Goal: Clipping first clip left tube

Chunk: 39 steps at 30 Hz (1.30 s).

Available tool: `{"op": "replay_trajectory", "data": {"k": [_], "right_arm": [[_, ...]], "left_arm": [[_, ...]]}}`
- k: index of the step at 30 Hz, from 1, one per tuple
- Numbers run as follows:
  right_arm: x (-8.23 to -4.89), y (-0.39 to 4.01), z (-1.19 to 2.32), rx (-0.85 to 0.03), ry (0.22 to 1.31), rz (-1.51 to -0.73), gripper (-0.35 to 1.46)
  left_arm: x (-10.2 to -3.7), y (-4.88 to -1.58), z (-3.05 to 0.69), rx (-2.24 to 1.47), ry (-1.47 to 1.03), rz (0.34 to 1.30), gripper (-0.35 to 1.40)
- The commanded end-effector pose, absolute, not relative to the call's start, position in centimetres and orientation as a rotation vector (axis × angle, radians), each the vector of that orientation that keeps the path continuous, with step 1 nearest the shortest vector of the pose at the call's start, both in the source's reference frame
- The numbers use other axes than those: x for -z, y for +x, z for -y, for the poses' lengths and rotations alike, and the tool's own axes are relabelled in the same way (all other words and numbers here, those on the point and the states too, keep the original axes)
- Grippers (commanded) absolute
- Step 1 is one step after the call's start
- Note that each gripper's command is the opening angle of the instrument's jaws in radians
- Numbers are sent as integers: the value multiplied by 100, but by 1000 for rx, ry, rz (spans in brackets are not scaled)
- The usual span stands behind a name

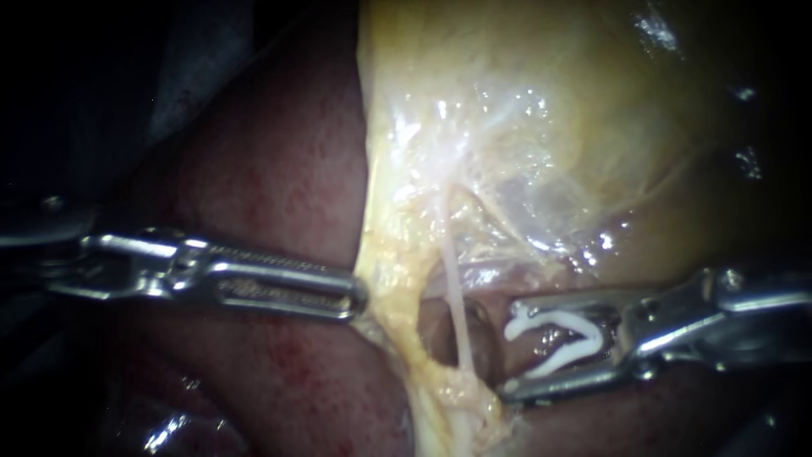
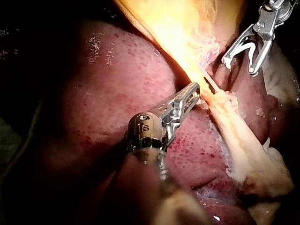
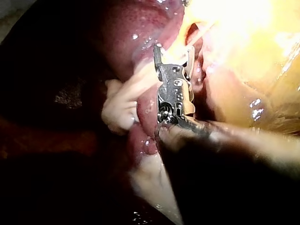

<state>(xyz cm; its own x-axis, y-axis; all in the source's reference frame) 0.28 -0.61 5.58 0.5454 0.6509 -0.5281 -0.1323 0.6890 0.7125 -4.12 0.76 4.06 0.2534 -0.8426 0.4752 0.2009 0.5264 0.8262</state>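
Tube stands just ahead of right instrument's clip, apart.

Glare washes out the gallbladder in the right wrist view; fat hides the tube lower down

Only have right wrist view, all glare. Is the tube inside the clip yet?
Observer: No. In the endoscope view the right instrument holds the clip unclosed, just short of the tube.
Operator: Left instrument? Not in my view.
Observer: The left instrument has its jaws shut on the edge of the yellow tissue, on the tube's far side from the clip.
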Motion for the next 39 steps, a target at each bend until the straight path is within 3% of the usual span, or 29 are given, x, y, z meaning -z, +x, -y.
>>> {"op": "replay_trajectory", "data": {"k": [1,25,39], "right_arm": [[-560,32,65,-506,666,-878,56],[-609,73,92,-473,676,-869,56],[-615,103,92,-464,697,-861,55]], "left_arm": [[-405,-413,-76,799,719,1088,-35],[-391,-419,-68,802,718,1093,-35],[-389,-420,-67,802,718,1093,-35]]}}
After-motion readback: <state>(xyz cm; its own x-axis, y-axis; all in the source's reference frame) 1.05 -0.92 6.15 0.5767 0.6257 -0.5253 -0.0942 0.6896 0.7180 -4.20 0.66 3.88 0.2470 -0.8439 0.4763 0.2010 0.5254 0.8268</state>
